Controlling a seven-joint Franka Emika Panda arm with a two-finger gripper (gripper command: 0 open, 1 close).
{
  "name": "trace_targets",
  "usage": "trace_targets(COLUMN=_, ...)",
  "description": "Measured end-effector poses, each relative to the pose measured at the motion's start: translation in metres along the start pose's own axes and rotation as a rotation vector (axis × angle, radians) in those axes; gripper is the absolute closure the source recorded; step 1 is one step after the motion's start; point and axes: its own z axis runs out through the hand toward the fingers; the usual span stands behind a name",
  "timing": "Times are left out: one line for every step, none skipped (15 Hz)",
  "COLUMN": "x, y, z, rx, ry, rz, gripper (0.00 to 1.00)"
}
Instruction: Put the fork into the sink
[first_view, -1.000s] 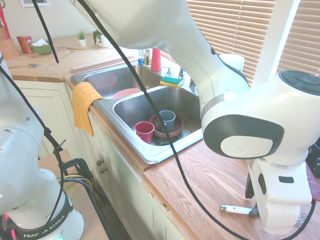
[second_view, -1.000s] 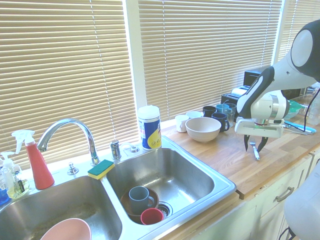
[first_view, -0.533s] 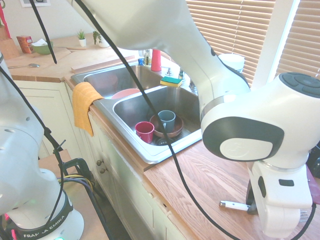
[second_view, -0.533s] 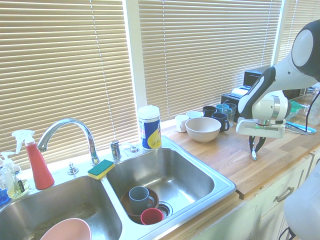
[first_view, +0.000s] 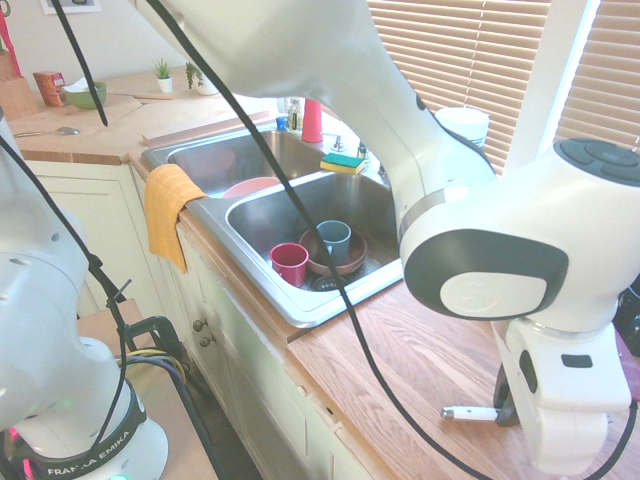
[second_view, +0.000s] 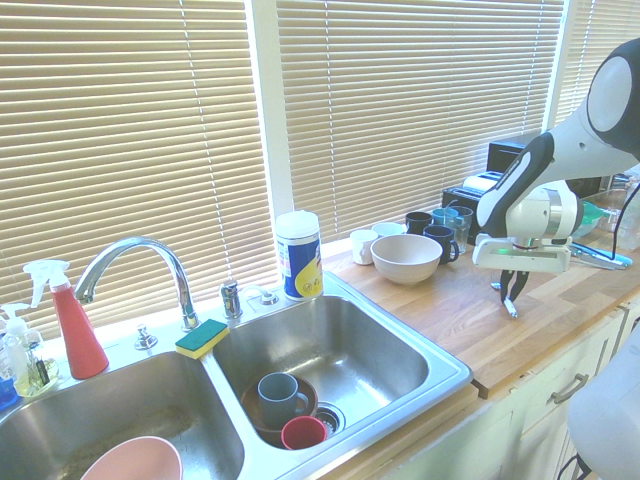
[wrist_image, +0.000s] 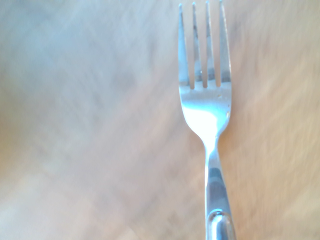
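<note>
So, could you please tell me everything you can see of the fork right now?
The fork has four shiny silver metal tines and a narrow neck; its silver handle sticks out level from under the gripper, which is shut on it. It sits low over the wooden countertop, to the right of the sink; whether it touches the wood is unclear.

Home kitchen, double steel sink (second_view: 440, 385), wooden countertop (second_view: 470, 320), mugs (second_view: 440, 235), window blinds (second_view: 420, 100)

A bare stretch of wooden counter (second_view: 470, 330) lies open between the gripper (second_view: 512, 296), at frame right, and the sink (second_view: 440, 385). In the near basin, centre bottom, a grey mug (second_view: 277, 394), brown bowl (second_view: 258, 418) and red cup (second_view: 302, 433) crowd the drain; its right half stays free. A beige bowl (second_view: 406, 257) and mugs (second_view: 436, 230) line the window edge behind.
</note>
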Motion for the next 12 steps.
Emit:
trace_targets(x=0.0, y=-0.006, z=-0.018, rx=0.027, ry=0.009, rz=-0.009, gripper=1.0)
trace_targets(x=-0.003, y=-0.012, z=-0.037, rx=0.052, ry=0.013, rz=-0.02, gripper=1.0)
trace_targets(x=-0.008, y=-0.018, z=-0.056, rx=0.077, ry=0.015, rz=-0.036, gripper=1.0)
trace_targets(x=-0.019, y=-0.027, z=-0.077, rx=0.097, ry=0.024, rz=-0.069, gripper=1.0)
trace_targets(x=-0.037, y=-0.04, z=-0.098, rx=0.117, ry=0.045, rz=-0.127, gripper=1.0)
trace_targets(x=-0.064, y=-0.054, z=-0.117, rx=0.131, ry=0.056, rz=-0.194, gripper=1.0)
trace_targets(x=-0.1, y=-0.068, z=-0.134, rx=0.14, ry=0.051, rz=-0.271, gripper=1.0)
trace_targets(x=-0.141, y=-0.08, z=-0.146, rx=0.144, ry=0.044, rz=-0.353, gripper=1.0)
trace_targets(x=-0.182, y=-0.088, z=-0.15, rx=0.144, ry=0.038, rz=-0.43, gripper=1.0)
trace_targets(x=-0.224, y=-0.093, z=-0.147, rx=0.14, ry=0.033, rz=-0.507, gripper=1.0)
trace_targets(x=-0.26, y=-0.095, z=-0.14, rx=0.133, ry=0.031, rz=-0.584, gripper=1.0)
trace_targets(x=-0.294, y=-0.094, z=-0.13, rx=0.13, ry=0.031, rz=-0.654, gripper=1.0)
